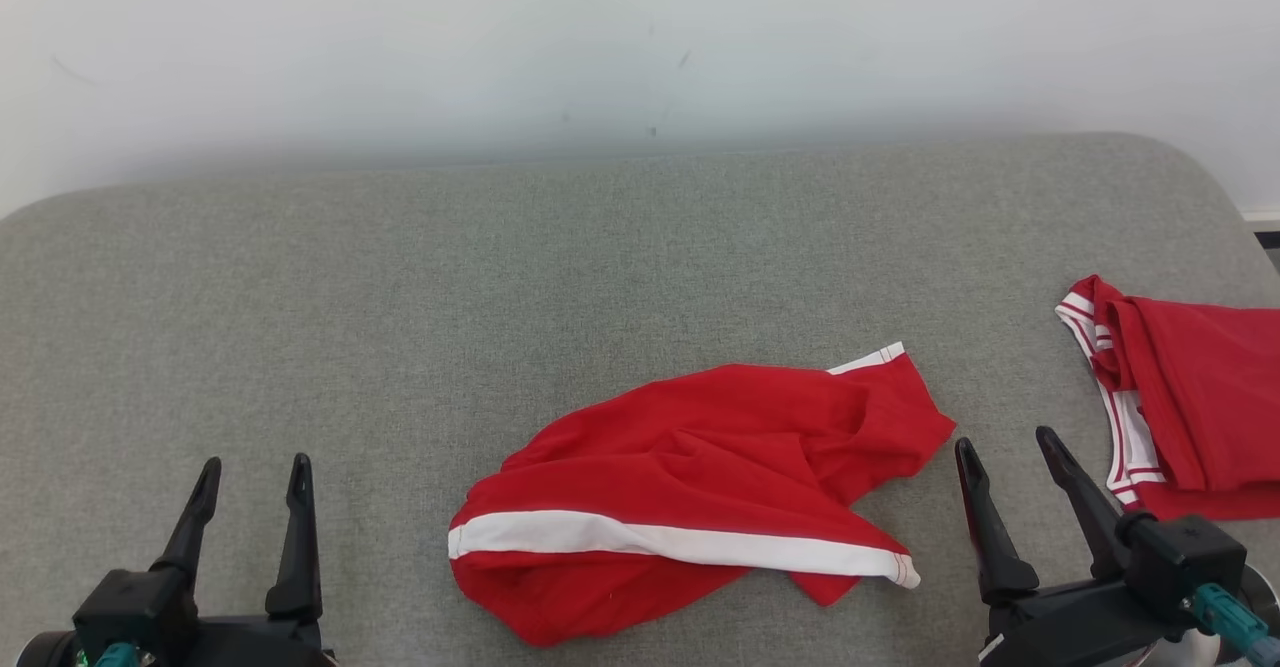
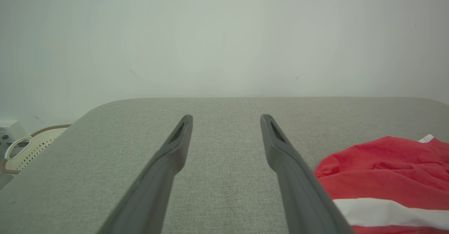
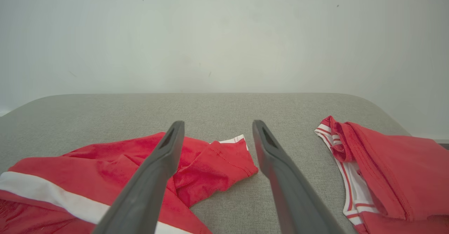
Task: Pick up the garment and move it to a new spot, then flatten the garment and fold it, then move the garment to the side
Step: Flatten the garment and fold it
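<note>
Two red garments on one grey padded surface [image 1: 400, 277], with a pale wall [image 1: 600, 37] behind.

In the lower middle of the head view, crumpled garment [image 1: 690, 502]: bunched and creased, one broad white stripe [image 1: 650, 539] across its lower part, a white-edged hem poking out at its upper right. At the right edge of the frame and cut off by it, second garment [image 1: 1200, 397]: laid flatter, trimmed with thin white and red bands along its left side. Bare grey between the two.

Two grippers, each with two dark fingers [image 1: 297, 537]. At the lower left, left gripper [image 1: 255, 465], jaws spread wide over bare grey and gripping nothing, with the crumpled garment off to its right, near but apart. At the lower right, right gripper [image 1: 1006, 440], jaws likewise spread and empty, in the gap between the two garments, just beside the right-hand tip of the crumpled one.

In the left wrist view, crumpled garment [image 2: 382, 167] at the lower right, partly hidden by the left gripper [image 2: 227, 118]. In the right wrist view, crumpled garment [image 3: 87, 164] at the lower left, partly behind the right gripper [image 3: 218, 123], and second garment [image 3: 393, 171] at the right.

One pale perforated basket [image 2: 31, 146] at the left edge of the left wrist view, beyond the surface's rim.
</note>
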Robot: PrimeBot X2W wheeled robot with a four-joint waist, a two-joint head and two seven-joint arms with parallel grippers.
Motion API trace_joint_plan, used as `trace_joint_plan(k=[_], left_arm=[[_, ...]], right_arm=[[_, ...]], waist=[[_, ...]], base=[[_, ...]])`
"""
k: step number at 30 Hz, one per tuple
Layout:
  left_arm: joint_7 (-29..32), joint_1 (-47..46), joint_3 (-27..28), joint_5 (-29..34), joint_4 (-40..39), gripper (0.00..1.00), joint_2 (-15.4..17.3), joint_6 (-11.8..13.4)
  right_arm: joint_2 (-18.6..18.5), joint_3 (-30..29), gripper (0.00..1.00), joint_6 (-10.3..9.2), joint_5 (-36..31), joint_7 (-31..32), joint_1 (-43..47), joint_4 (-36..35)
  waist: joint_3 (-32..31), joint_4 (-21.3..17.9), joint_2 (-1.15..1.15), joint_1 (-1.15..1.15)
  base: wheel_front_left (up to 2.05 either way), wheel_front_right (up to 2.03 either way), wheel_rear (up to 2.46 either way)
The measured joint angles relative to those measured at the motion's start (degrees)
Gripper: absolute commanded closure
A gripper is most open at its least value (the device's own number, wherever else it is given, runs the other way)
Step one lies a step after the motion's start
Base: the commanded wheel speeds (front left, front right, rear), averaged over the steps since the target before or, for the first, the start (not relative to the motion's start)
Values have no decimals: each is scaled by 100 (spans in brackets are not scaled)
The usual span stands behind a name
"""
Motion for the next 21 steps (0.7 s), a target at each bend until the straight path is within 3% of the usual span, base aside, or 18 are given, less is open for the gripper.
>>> trace_joint_plan(k=[21], left_arm=[[174, 104, -90, -65, -19, 0, 31, 18]], right_arm=[[-1, -67, 0, 0, 36, 20, 92, -51]], waist=[[-85, 3, 0, 0]], base=[[0, 0, 0]])
